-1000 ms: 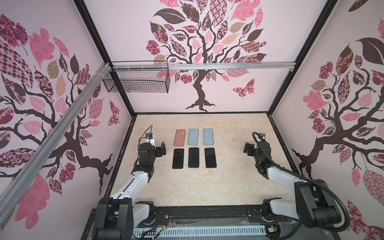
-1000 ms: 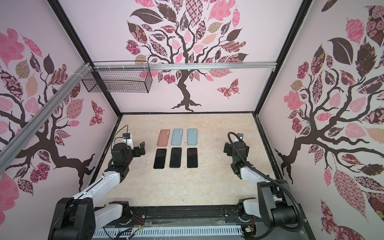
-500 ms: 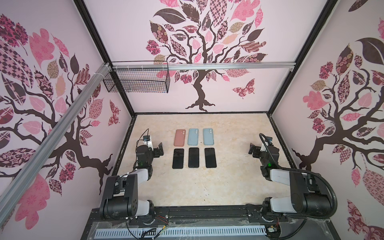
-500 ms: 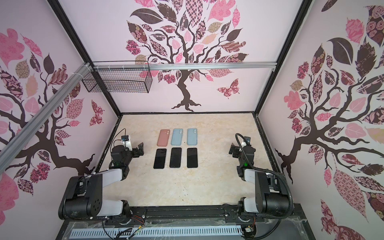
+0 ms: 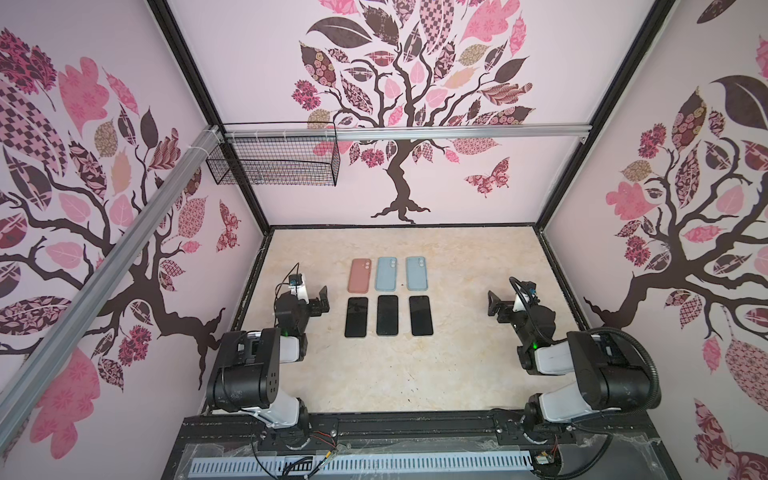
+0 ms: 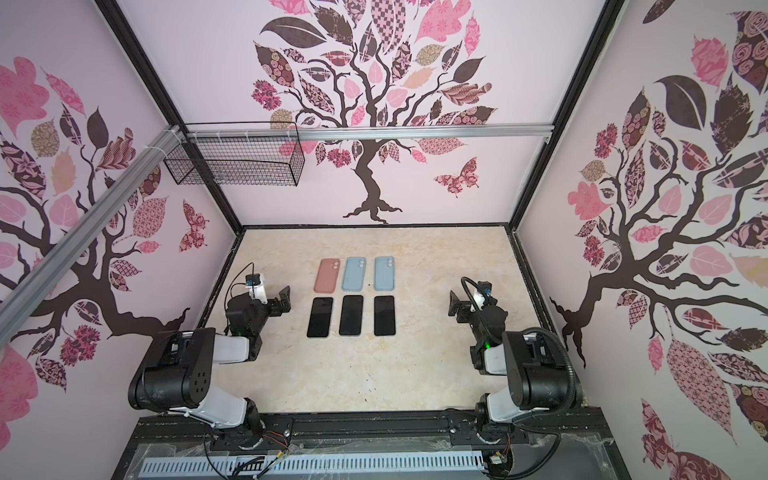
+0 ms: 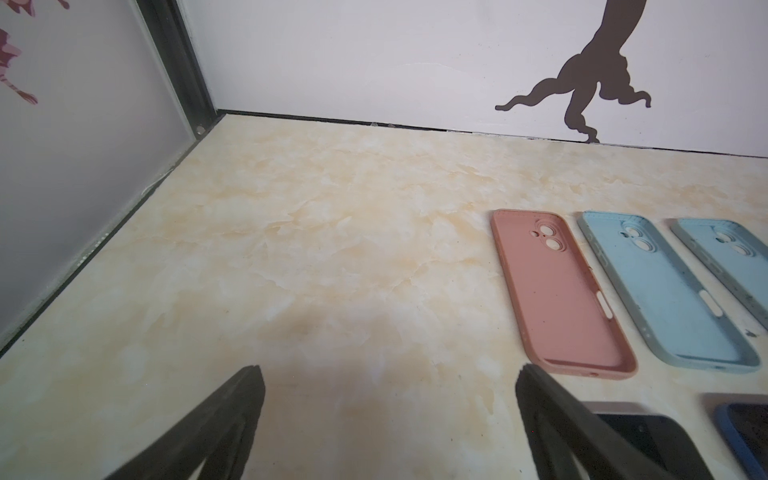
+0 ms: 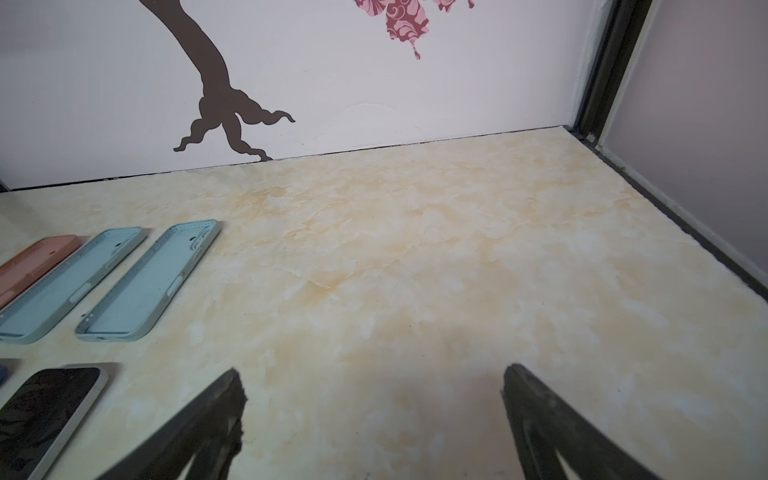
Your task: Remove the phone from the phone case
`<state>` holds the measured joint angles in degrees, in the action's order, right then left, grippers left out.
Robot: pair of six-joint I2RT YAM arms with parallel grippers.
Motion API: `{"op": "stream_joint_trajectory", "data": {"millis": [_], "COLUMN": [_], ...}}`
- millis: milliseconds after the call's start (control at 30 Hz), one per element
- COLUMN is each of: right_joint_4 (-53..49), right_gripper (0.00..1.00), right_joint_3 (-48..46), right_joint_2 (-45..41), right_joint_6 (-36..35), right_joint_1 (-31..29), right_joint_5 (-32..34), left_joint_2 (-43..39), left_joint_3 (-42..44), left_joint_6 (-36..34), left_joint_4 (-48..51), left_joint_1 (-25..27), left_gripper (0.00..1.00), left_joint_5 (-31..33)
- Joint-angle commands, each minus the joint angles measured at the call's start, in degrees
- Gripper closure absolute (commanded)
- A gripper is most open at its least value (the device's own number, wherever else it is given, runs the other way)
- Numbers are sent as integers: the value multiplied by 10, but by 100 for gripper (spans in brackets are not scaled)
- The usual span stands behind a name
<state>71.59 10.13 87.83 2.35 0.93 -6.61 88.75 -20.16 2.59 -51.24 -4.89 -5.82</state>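
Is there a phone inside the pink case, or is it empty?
Empty. In the left wrist view the pink case lies open side up, its bare inner floor and raised rim showing.

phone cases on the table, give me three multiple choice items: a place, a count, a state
1. In both top views, where in the far row is the pink case? A. left end B. middle C. right end
2. How many light blue cases are there? A. one B. two C. three
3. What state is the left claw in? A. open and empty B. shut on nothing C. shut on the pink case
1 A, it lies leftmost of the three cases. 2 B, two blue ones lie side by side right of it. 3 A, the left wrist view shows it spread wide with only table between.
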Motion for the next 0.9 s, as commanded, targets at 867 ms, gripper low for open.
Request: {"op": "stream_joint_trajectory", "data": {"millis": [867], "right_joint_4": [-51], "right_gripper": [0], "right_joint_3": [63], "right_joint_2": [18], "right_joint_6": [-7], "right_joint_1": [-36], "right_joint_5": [126], "left_joint_2": [8], "left_joint_3": [-31], "left_joint_6": [-8], "left_joint_4": [38], "left_joint_1": [23], "left_gripper": [2], "left_joint_5": [63]}}
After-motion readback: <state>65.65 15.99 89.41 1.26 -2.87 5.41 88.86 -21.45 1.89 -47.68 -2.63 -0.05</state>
